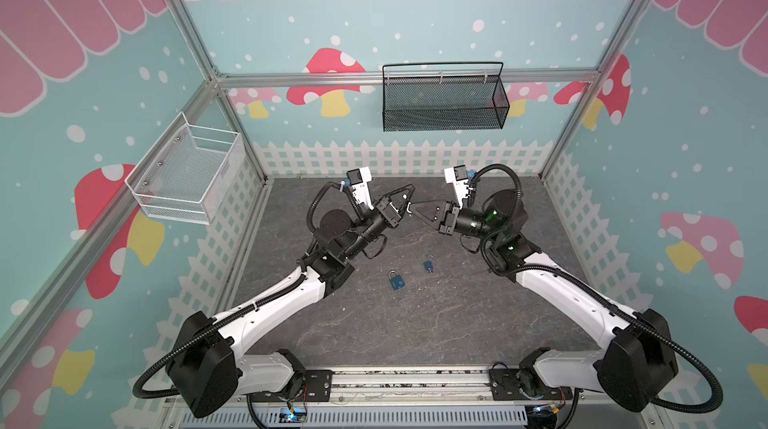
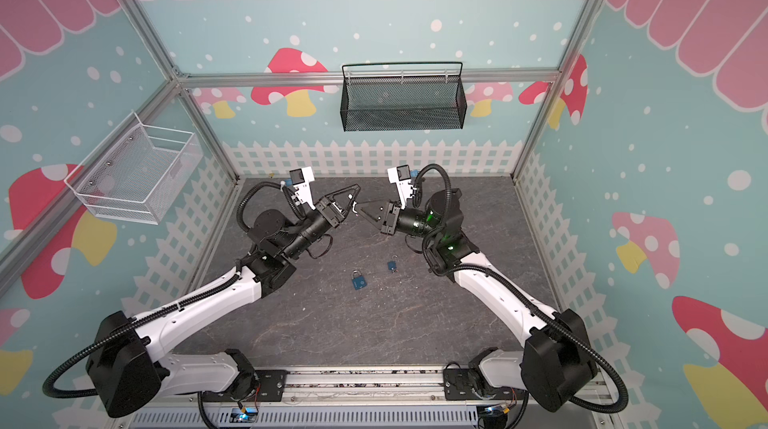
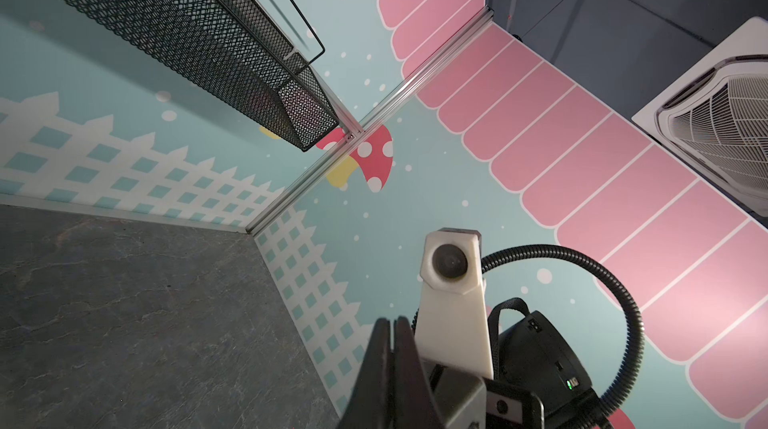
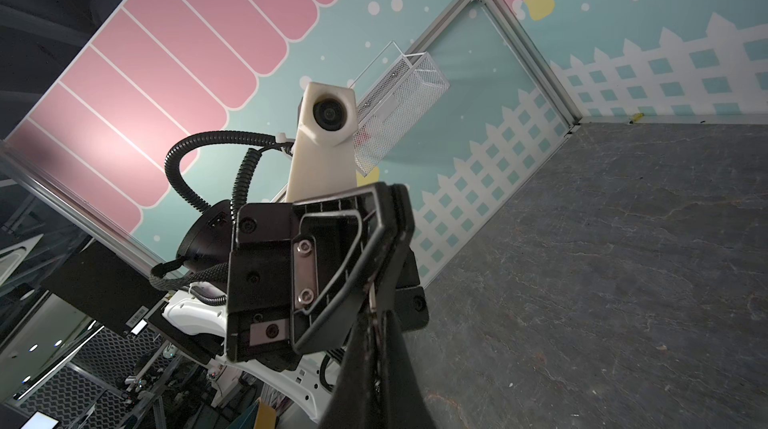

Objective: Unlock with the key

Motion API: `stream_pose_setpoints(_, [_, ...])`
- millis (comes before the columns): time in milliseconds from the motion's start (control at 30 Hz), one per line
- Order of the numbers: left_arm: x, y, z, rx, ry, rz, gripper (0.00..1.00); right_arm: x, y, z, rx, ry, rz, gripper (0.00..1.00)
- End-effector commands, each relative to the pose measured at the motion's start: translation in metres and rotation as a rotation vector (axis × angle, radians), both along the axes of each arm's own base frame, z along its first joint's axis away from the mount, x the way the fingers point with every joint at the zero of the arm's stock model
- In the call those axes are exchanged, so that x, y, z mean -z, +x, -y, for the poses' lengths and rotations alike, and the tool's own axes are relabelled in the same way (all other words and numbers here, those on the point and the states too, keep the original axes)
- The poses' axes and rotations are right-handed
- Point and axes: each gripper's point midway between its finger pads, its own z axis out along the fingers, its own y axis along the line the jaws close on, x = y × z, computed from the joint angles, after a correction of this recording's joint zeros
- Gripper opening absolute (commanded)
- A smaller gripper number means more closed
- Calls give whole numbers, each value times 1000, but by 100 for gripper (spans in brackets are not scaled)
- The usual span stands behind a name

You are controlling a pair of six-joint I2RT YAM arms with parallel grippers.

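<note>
Left arm (image 1: 282,298): lifted clear of the grey tabletop (image 1: 415,331), elbow bent, forearm sloping up toward the middle, so the left gripper (image 1: 410,189) points at its partner.
Right arm (image 1: 561,290): a mirrored pose. The right gripper (image 1: 414,206) aims across, and its tip is just beside the sloped edge of the left gripper.
Left gripper state: its two fingers (image 3: 382,364) lie pressed flat together.
Right gripper state: jaws closed onto the key (image 4: 372,300), which shows as a thin silver sliver in the seam at the tip.
Key position: in the air between the two grippers, above the far middle of the tabletop.
Left gripper and key: the key sits against its edge. Whether it also pinches the key I cannot tell.
Padlocks: two blue ones lie on the tabletop, nearer than the grippers. The larger padlock (image 1: 397,280) is left of the smaller padlock (image 1: 429,266), and they do not touch.
Top views: in both, the key is only a pale hooked speck (image 2: 354,209).
Right wrist view: shows the key's metal and the side face of the left gripper's triangular fingers.
Left wrist view: shows the closed finger seam and the right arm's wrist camera (image 3: 451,260). The key is hidden.
</note>
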Motion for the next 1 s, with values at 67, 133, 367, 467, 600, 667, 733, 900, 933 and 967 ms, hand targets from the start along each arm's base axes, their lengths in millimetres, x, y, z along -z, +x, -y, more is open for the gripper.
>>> stream_pose_setpoints(67, [-32, -6, -18, -69, -16, 50, 18, -2, -2, 7, 28, -30, 11, 0])
stream_pose_setpoints(133, [-31, -7, -22, -92, 4, 41, 29, 3, -1, 9, 42, -53, 3, 0])
stream_pose_setpoints(367, [-10, -6, -40, -168, 100, -82, 48, 25, 2, 25, 110, -156, 2, 0])
stream_pose_setpoints(467, [15, -6, -46, -193, 199, -197, 52, 42, 1, 32, 136, -224, 6, 0])
stream_pose_setpoints(600, [55, -14, -52, -224, 343, -361, 57, 79, -3, 43, 173, -351, -5, 0])
stream_pose_setpoints(667, [77, -21, -55, -248, 406, -434, 60, 99, -6, 50, 195, -403, -20, 0])
stream_pose_setpoints(733, [101, -29, -56, -263, 468, -508, 61, 118, -12, 57, 205, -439, -33, 0])
stream_pose_setpoints(900, [149, -48, -46, -282, 575, -643, 65, 159, -25, 71, 230, -506, -76, 0])
stream_pose_setpoints(933, [158, -52, -44, -290, 602, -668, 65, 167, -29, 72, 218, -520, -85, 0])
stream_pose_setpoints(967, [167, -55, -43, -303, 625, -694, 65, 174, -30, 73, 219, -533, -104, 0])
